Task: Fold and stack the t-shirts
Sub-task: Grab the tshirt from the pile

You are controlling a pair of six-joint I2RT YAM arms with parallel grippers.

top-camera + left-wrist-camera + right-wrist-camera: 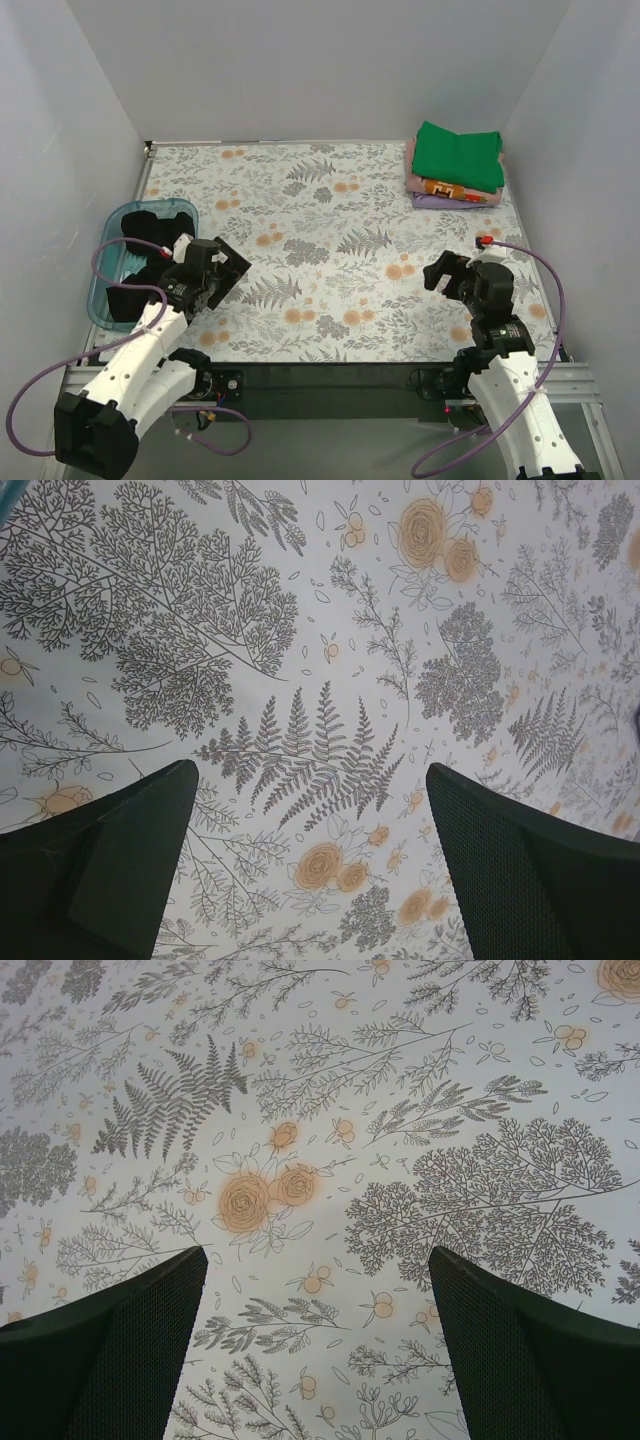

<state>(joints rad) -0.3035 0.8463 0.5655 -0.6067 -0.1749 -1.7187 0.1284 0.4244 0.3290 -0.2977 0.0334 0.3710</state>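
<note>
A stack of folded t-shirts lies at the table's far right corner: green [456, 155] on top, then orange-patterned [448, 189], pink [411, 166] and lavender [428, 202] edges under it. The black t-shirt [148, 232] lies crumpled in the teal tray [97, 300] at the left edge. My left gripper [224, 268] is open and empty above the floral cloth just right of the tray; its wrist view [310, 772] shows only cloth between the fingers. My right gripper [448, 272] is open and empty at the near right, with only cloth in its wrist view [318, 1252].
The table is covered by a floral cloth [320, 230]. Grey walls close in the left, back and right sides. Purple cables loop from both arms near the front edge.
</note>
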